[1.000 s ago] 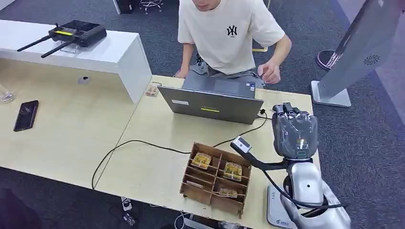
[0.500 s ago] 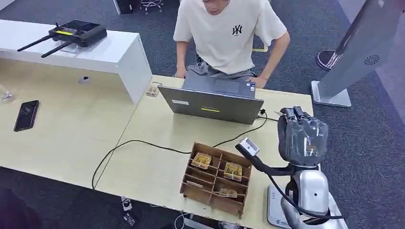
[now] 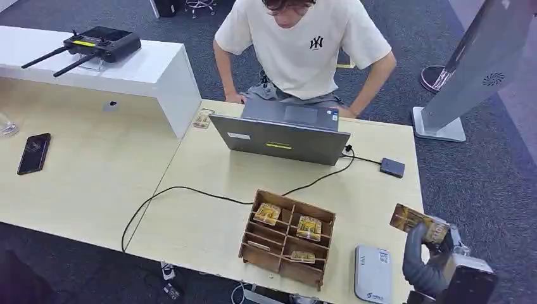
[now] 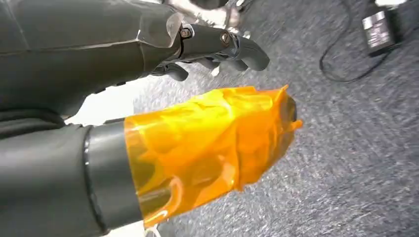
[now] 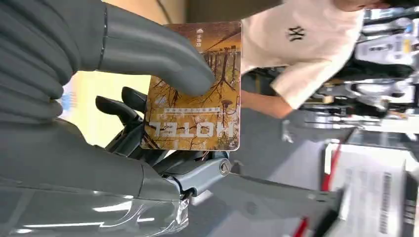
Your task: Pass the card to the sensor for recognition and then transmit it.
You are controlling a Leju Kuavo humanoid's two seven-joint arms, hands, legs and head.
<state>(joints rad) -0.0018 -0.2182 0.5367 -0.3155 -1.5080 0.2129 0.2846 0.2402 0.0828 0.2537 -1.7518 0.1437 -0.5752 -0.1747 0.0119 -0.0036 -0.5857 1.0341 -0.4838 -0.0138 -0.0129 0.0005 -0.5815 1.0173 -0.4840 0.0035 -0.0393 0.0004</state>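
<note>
The right hand (image 3: pixel 430 259) sits off the near right corner of the table (image 3: pixel 209 215), partly cut off by the frame edge. Its thumb and fingers (image 5: pixel 123 106) pinch the card (image 3: pixel 419 223), printed "HOTEL", held over the right edge of the table. The white sensor (image 3: pixel 372 282) lies on the table near the hand, its near end cropped. The left hand (image 4: pixel 163 98) hangs over grey carpet; its thumb is wrapped in orange film and its fingers are curled, with no object visible in them. A person (image 3: pixel 304 44) sits at the far side behind a laptop (image 3: pixel 282 136).
</note>
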